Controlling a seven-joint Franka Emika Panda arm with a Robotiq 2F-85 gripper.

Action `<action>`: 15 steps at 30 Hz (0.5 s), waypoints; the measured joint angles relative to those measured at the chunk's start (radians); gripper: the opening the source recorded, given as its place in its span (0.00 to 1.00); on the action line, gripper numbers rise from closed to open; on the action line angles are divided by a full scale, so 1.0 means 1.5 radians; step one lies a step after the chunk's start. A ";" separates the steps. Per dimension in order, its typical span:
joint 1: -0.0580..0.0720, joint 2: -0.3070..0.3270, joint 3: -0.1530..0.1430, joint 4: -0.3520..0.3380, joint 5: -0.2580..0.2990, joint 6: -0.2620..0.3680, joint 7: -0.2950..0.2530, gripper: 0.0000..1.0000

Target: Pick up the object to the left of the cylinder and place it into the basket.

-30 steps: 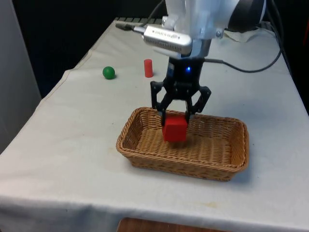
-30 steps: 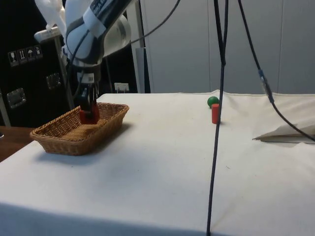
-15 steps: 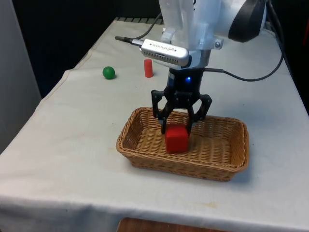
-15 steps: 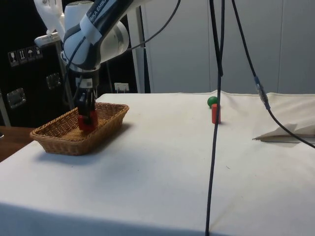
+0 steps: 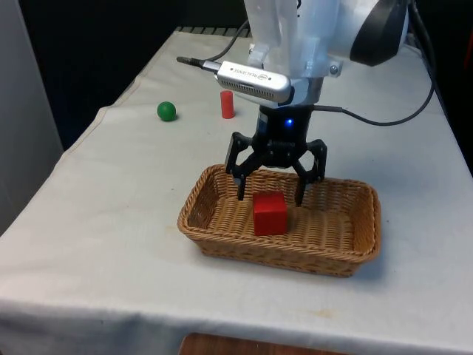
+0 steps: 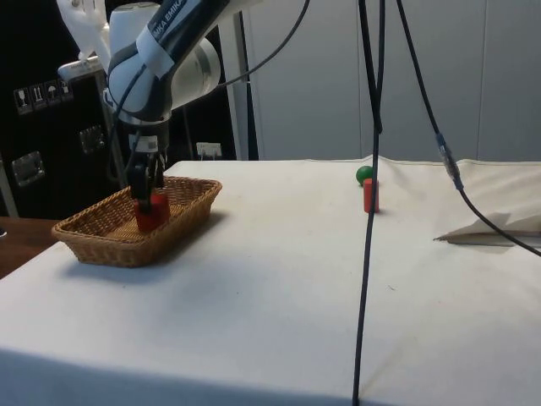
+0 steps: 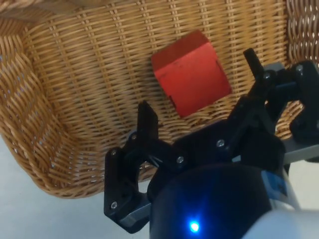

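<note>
Pincer [image 5: 270, 194] of black metal, with two fingers spread wide and gripping nothing, hangs just above the floor of the woven wicker basket [image 5: 355, 244]; its jaws stand one on each side of the small red cube [image 5: 270, 213], apart from it. In the wrist view we see the pincer [image 7: 199, 119] over the same red cube [image 7: 191, 73], which lies tilted on the weave near one basket wall [image 7: 30, 114].

We judge the cube to be light and rigid, probably painted wood or plastic, with flat matte faces that offer good friction and little risk of breakage. Were it to be taken again, two opposite flat faces, held near mid-height, would give the firmest hold; the edges and corners would let it twist. Its colour is a uniform bright red, with slightly darker edges and a few small scuffs visible in the wrist view.

In the side view the pincer [image 6: 145, 182] stands over the cube [image 6: 152, 211] within the basket [image 6: 101, 241]. Well apart on the white-clothed counter [image 5: 111, 222], we note a small red cylinder [image 5: 227, 104] standing upright and, to the front view's left of it, a green ball [image 5: 167, 111].
</note>
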 measured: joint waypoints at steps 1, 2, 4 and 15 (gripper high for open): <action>0.000 0.000 0.000 0.000 0.000 0.000 0.000 1.00; 0.000 0.000 0.000 0.001 0.000 0.000 0.000 1.00; 0.000 -0.001 -0.001 0.002 0.000 -0.001 0.000 1.00; 0.015 -0.061 -0.013 -0.033 -0.016 -0.023 -0.005 1.00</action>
